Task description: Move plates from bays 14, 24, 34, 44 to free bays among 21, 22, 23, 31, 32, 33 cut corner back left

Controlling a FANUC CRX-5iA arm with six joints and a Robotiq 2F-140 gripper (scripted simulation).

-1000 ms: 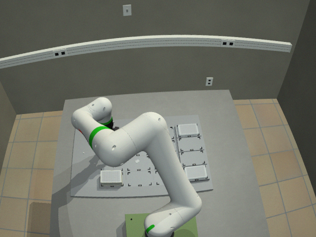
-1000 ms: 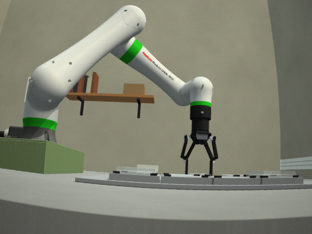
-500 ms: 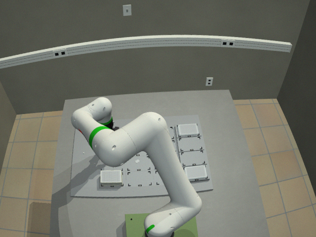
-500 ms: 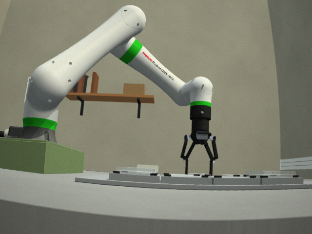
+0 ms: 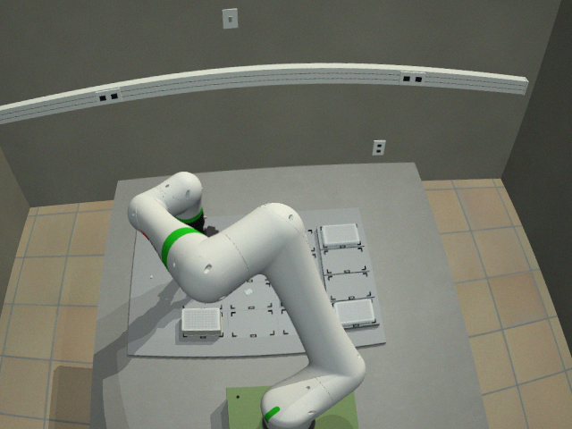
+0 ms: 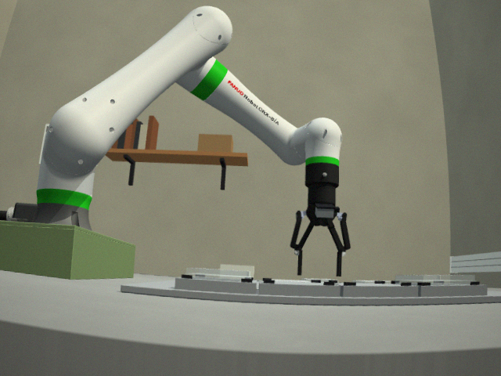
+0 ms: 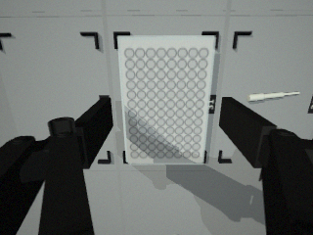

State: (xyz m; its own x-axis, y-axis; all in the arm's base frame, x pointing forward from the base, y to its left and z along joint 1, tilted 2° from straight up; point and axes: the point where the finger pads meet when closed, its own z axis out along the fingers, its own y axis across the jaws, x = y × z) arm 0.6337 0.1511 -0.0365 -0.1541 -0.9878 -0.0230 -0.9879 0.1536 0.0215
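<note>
Wrist view: the gripper (image 5: 211,230) (image 6: 318,275) (image 7: 165,112) has its fingers apart, with nothing clamped. The nearest plate (image 7: 166,103) lies between and below the 2 fingers, apparently flat inside its 4 corner pieces; the bay label (image 7: 211,104) appears to read 31. The cut corner cannot be confirmed.

CAUTION: Side clearance is narrow. A sideways drift or a tilt during the lift could make a fingertip rub the plate's long edge and drag it onto a corner piece. Raise the gripper straight before any lateral travel. Fingertip height relative to the plate top cannot be established from these views.

Adjacent to the fingers, toward the arm base, a white stick (image 7: 271,96) lies in the neighbouring bay, probably 21. A plate lowered onto it would probably rock and not seat flat. Farther toward the base, the sealed block (image 5: 201,318) (image 6: 236,266) stands in bay 11; a low pass could strike it. A small white piece (image 5: 248,291) lies in bay 22, a further seating hazard.

Farthest from the gripper, across the deck (image 5: 156,339) (image 6: 153,291), the front plate (image 5: 354,312) (image 6: 206,272) occupies bay 14 and the back plate (image 5: 340,234) (image 6: 434,277) occupies bay 44. Bays 24 and 34 hold no plate, giving open room between these 2. Column 4's raised floors require a higher approach; a height set for column 1 could drive the fingers into them.
</note>
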